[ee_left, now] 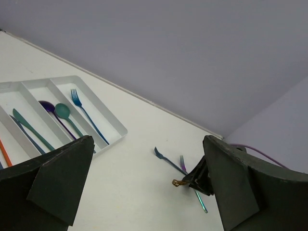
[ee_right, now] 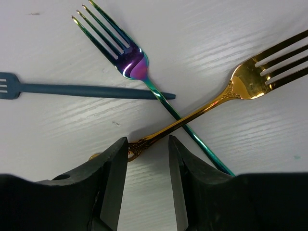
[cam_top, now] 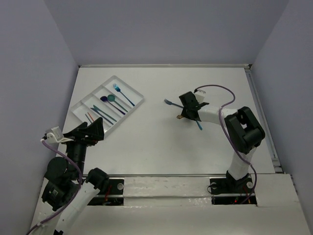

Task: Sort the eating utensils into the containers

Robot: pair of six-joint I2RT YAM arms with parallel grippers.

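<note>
Sitting toward the far-left corner of the table (cam_top: 161, 147), the white cutlery tray (cam_top: 131, 90) holds several sorted utensils (cam_top: 111, 98). At its near side hovers the left gripper (cam_top: 95, 128), fingers spread wide, holding nothing. Right of the table's centre three forks lie crossed: a navy fork (ee_right: 86, 90), an iridescent teal-purple fork (ee_right: 134, 65) and a gold fork (ee_right: 202, 113). The right gripper (ee_right: 148, 144) hangs directly over them, unclenched, its fingers straddling the gold fork's handle tip. That handle runs diagonally away from the fingers toward their right. The right arm is far nearer.
</note>
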